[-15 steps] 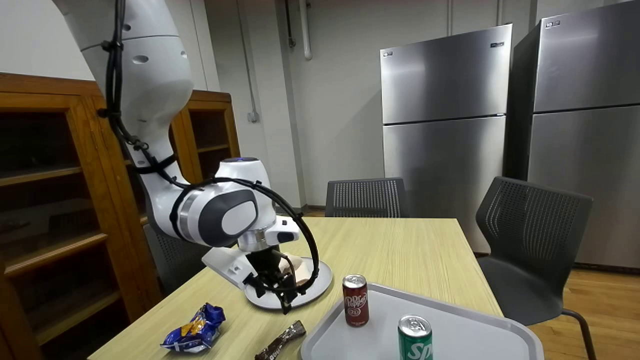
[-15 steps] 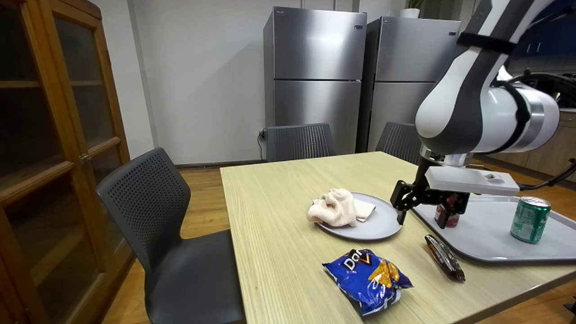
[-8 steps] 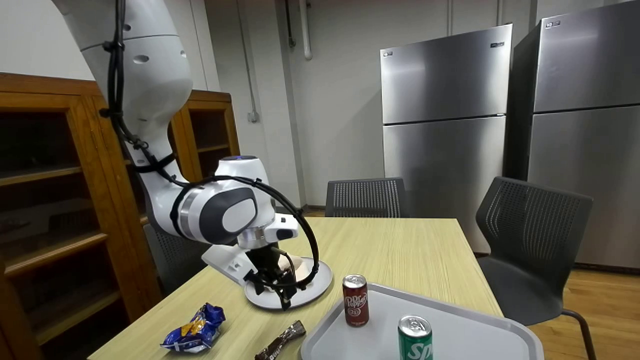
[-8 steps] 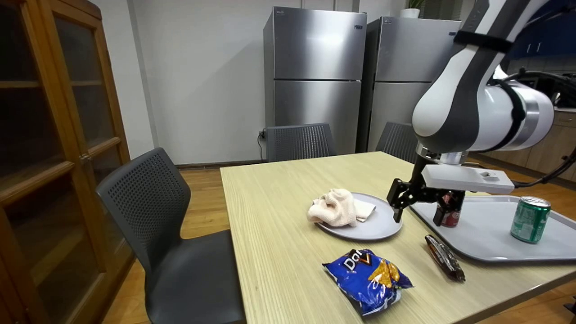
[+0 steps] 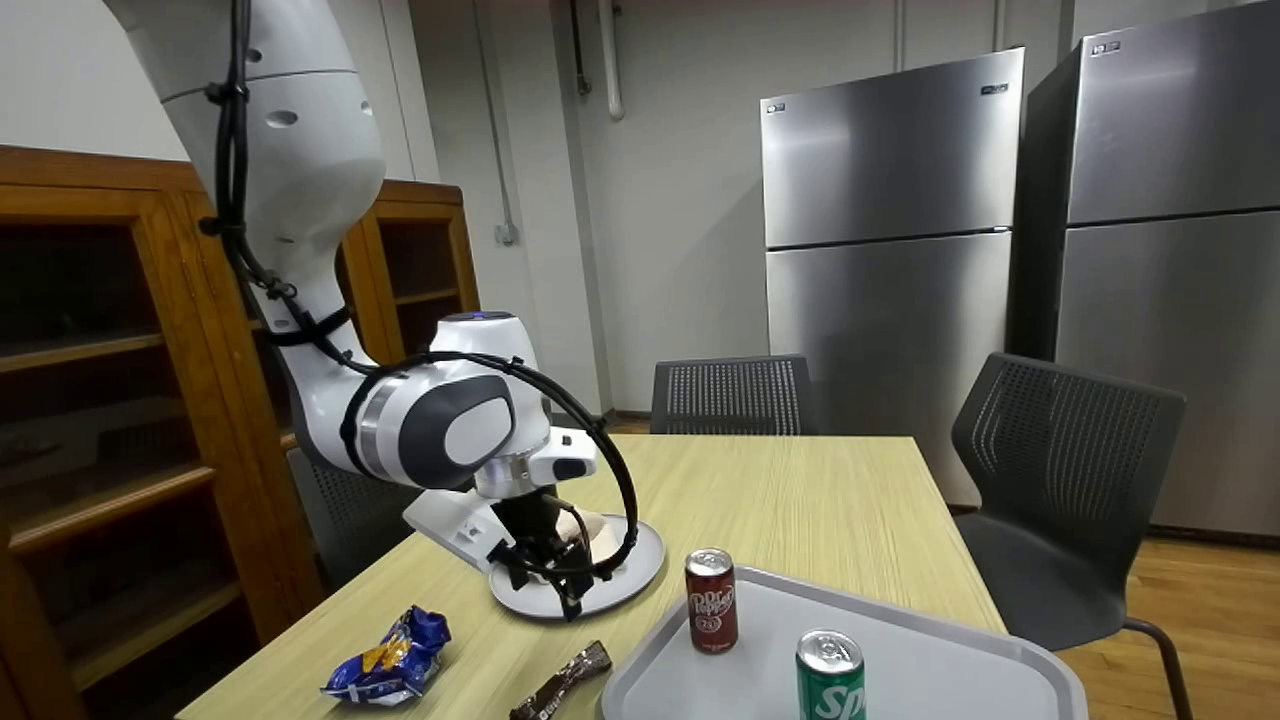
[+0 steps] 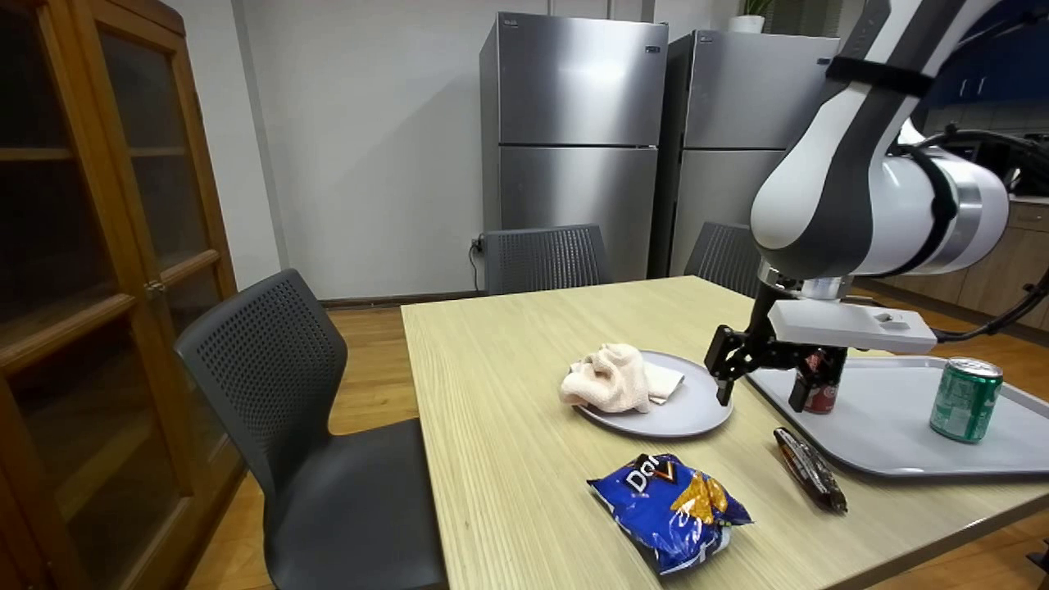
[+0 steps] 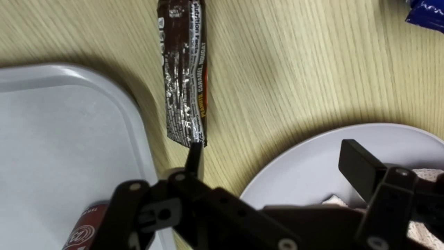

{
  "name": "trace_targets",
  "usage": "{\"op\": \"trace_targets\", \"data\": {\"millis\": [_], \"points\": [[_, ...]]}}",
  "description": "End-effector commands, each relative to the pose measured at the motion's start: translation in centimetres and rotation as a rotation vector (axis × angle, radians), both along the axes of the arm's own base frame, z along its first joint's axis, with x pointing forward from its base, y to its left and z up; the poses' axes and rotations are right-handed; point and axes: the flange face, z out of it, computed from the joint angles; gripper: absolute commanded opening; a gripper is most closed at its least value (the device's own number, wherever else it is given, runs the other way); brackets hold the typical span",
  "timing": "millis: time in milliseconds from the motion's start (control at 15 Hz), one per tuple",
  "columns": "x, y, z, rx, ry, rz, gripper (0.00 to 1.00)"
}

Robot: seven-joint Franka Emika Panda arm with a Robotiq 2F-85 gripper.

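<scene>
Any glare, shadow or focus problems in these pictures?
Wrist view: glints on the candy bar, shadow beside the tray, gripper dark and slightly soft; in an exterior view, a refrigerator shows a bright glare patch on its upper door.

Seemingly a break room: refrigerators (image 6: 574, 106) (two, steel), table (image 6: 500, 459), grey chairs (image 6: 270, 385).

wrapped bar (image 7: 184, 76): glossy plastic | fingers (image 7: 359, 166): matt | plate (image 7: 301, 170): smooth | towel (image 6: 610, 385): rough cloth
</scene>
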Motion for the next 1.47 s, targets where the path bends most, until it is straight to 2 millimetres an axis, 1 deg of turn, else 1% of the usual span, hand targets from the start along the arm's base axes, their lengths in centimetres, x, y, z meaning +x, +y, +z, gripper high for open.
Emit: {"op": "trace_targets", "data": {"millis": [0,133,333,600,933,1133,1400], "points": [[0.0,0.0,0.0,0.0,0.001,0.0,1.0],[0.4,-0.1,0.0,-0.008,-0.009,0.007,1.0],[2.2,-0.1,0.6,-0.006,-0.039,0.021,1.0],[4.9,0.7,1.0,0.005,-0.073,0.058,1.0],[8.2,1.8,0.3,0.007,-0.1,0.117,1.0],[10.1,2.6,-0.6,0.012,-0.112,0.136,1.0],[12.2,3.7,-1.8,0.014,-0.125,0.158,1.0]]}}
